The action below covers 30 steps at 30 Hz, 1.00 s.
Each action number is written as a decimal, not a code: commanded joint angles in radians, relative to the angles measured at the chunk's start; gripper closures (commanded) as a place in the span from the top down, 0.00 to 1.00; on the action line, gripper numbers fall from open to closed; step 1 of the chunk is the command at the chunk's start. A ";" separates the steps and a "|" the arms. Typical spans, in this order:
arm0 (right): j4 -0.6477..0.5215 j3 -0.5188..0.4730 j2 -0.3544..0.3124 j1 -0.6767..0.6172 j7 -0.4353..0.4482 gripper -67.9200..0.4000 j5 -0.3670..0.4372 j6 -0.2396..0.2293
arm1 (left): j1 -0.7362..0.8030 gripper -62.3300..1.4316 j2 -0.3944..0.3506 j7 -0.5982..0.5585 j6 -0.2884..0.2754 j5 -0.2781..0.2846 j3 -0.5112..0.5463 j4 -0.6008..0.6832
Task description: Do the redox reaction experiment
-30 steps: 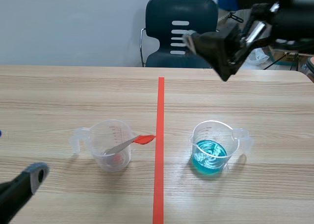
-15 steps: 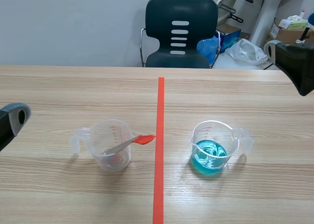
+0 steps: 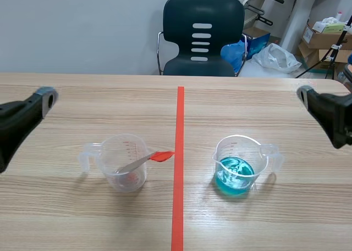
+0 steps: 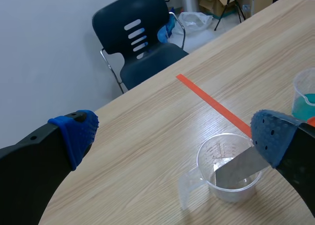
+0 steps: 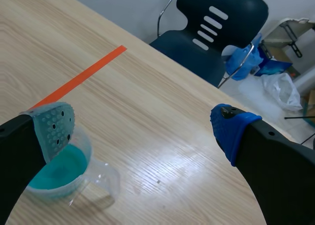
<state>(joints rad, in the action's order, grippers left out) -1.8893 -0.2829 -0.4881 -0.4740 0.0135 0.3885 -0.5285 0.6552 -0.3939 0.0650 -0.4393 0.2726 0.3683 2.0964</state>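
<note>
Robot's matte-black, thick-fingered build.
Left hand (image 4: 172, 136): blue dotted pads (image 4: 78, 130); right hand (image 5: 142, 128): one grey-green, one blue.

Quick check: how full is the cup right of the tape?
Partly full. The cup stands upright, with blue liquid only in its lower part; the wall above it is clear.

Background: a dark chair (image 3: 203, 34) is standing at upper centre behind the wood-grain surface (image 3: 66, 218). A plain pale wall (image 3: 82, 26) is filling the upper left. Cardboard boxes (image 3: 322, 39), a white bag (image 3: 278, 57) and a blue bag (image 3: 232, 53) are lying at upper right.
</note>
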 commanded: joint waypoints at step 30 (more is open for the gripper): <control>-0.013 -0.019 0.015 0.003 0.027 0.83 -0.072 0.008 | 0.004 1.00 0.000 0.042 0.002 0.000 -0.050 0.011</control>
<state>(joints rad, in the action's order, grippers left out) -1.8893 -0.2878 -0.4706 -0.4801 0.0246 0.3027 -0.5285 0.6514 -0.3935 0.1131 -0.4400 0.2611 0.3107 2.0964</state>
